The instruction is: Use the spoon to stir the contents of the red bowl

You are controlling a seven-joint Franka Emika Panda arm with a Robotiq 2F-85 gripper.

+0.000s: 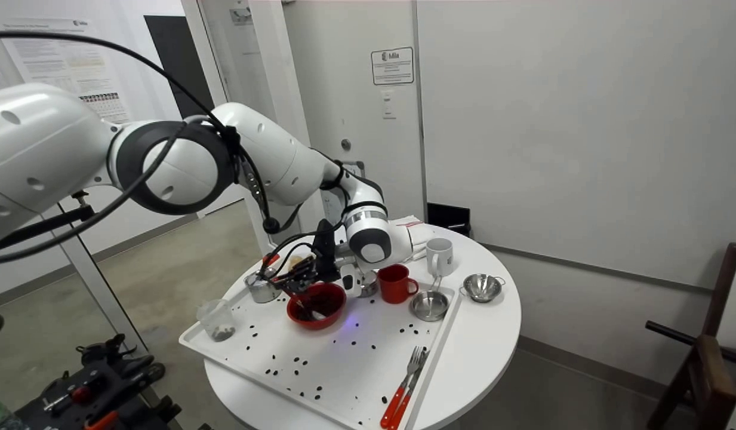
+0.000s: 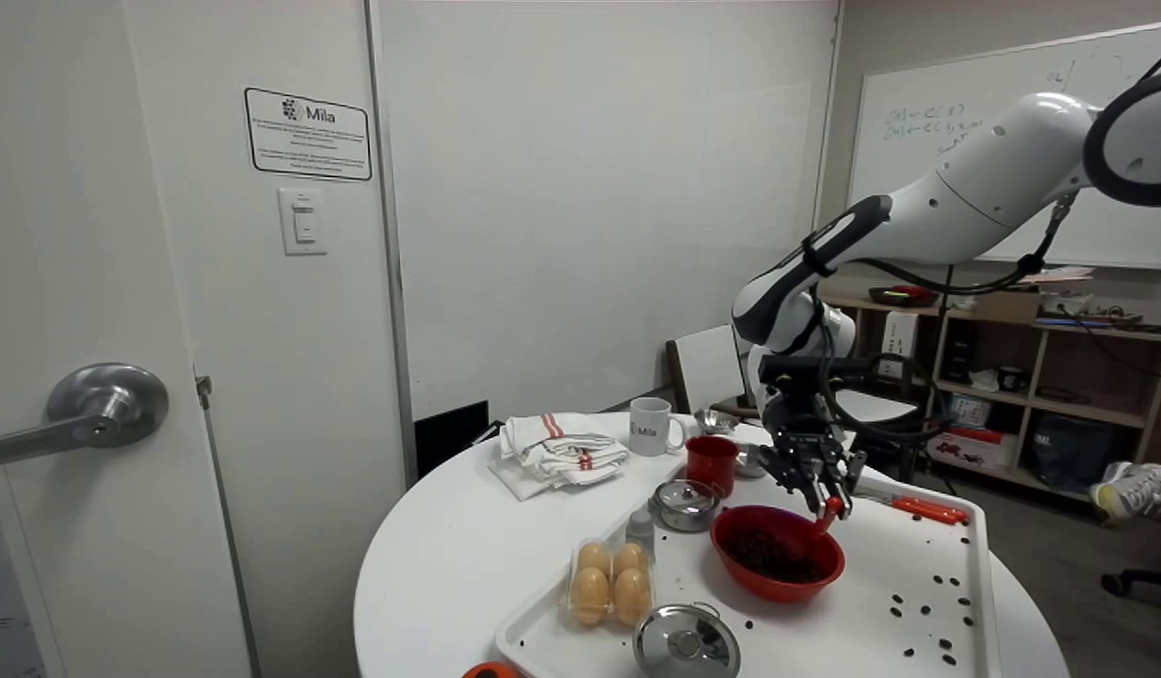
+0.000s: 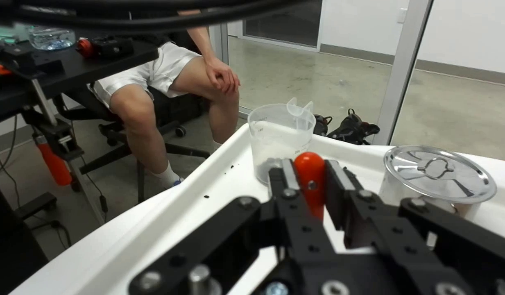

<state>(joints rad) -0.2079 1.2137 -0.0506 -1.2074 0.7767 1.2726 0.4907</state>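
The wrist view shows the tool [image 3: 311,180] narrowed onto the red handle of the spoon [image 3: 310,164], a jaw against each side; beyond, on one white tray [image 3: 232,192], stand one clear measuring cup [image 3: 272,137] and one lidded steel pot [image 3: 438,176], and past them sits one person [image 3: 174,67], whose two knees appear only here. In an exterior view the spoon's metal head shows, as it does not from the wrist, lying among dark beans [image 1: 327,300] in the one red bowl [image 1: 320,324] on the tray; here alone one fork [image 1: 403,387] and one knife [image 1: 409,395] can be told apart, side by side, with one saucepan [image 1: 428,312] on the tray and one colander [image 1: 483,289] on the round table [image 1: 493,340]. In an exterior view the head is hidden and the red handle slants from the tool into the bowl; four eggs [image 2: 590,595] fill one clear carton [image 2: 610,574], seen whole only here, beside one small bottle [image 2: 640,529], with two lidded pots, a near pot [image 2: 685,648] and a far pot [image 2: 685,510], and one pile of folded towels [image 2: 561,450]. One white mug [image 2: 651,428] and one red mug [image 2: 712,463] stand in both exterior views.
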